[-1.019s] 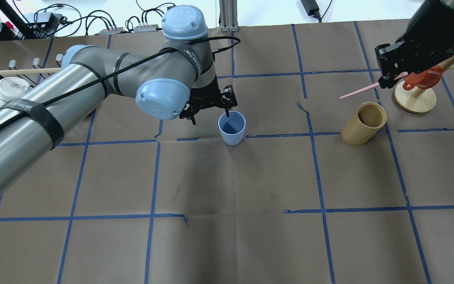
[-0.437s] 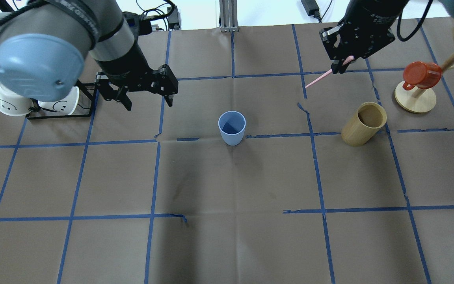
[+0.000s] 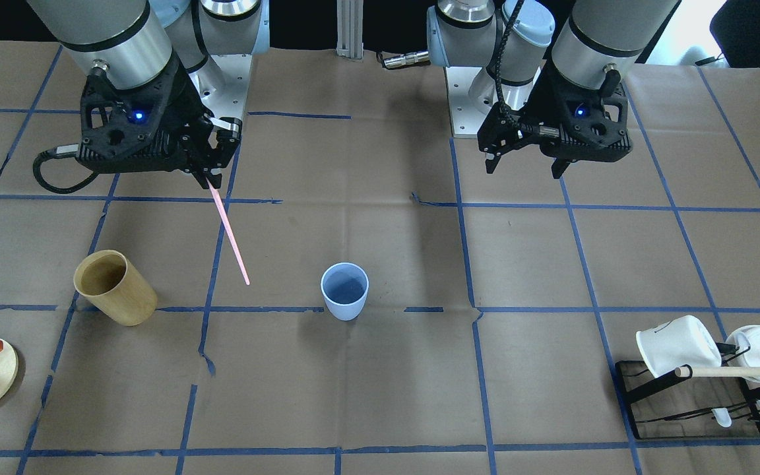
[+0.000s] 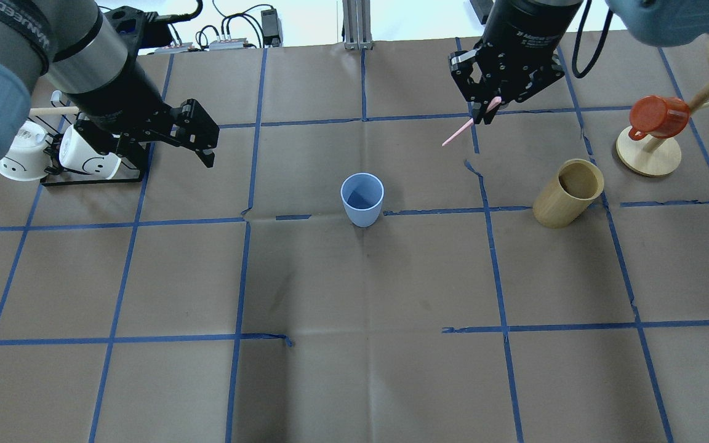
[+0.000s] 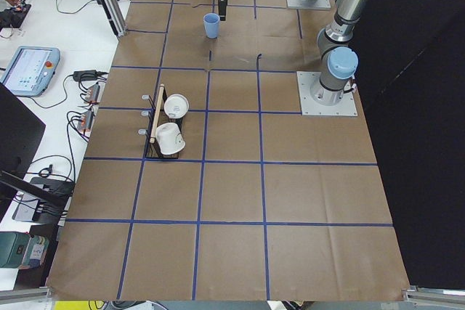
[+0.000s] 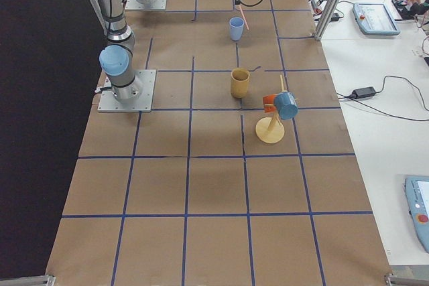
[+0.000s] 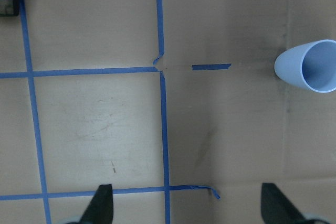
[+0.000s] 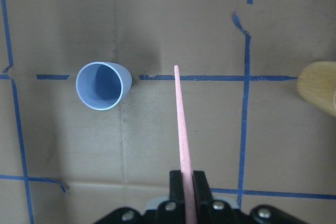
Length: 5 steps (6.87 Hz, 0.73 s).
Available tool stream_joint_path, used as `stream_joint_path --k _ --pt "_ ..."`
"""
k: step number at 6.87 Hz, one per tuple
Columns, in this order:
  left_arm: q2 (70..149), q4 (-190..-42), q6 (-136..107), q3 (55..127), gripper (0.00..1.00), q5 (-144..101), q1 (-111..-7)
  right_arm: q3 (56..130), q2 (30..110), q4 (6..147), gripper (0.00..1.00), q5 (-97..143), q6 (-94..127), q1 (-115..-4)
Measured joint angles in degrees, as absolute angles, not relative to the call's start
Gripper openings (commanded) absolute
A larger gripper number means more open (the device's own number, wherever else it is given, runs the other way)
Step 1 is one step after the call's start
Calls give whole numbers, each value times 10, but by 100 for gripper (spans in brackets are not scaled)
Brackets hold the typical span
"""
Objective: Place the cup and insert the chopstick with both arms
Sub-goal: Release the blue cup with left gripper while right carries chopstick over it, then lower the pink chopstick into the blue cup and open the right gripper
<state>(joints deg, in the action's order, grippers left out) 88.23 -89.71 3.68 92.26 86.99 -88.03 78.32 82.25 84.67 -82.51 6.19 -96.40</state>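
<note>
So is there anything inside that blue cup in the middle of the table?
Nothing shows inside the blue cup: its bare bottom is visible from above. The pink chopstick is outside it, held in the right gripper. The rim hides part of the inner wall.

The table (image 4: 354, 381) was covered in creased brown paper, marked into squares by blue tape (image 4: 239, 277). Beyond the table's far edge lay a white bench (image 6: 375, 65) strewn with black cables (image 4: 226, 31) and a teach pendant (image 5: 29, 70). An aluminium post (image 4: 352, 24) rose at that edge. The table's opposite side bordered a dark, unlit area (image 5: 421, 107).
</note>
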Motion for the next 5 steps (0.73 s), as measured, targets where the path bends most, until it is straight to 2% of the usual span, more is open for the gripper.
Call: stream_joint_path --k 5 --pt "866 -904 44 926 100 874 -870 751 769 858 7 -800 191 -1061"
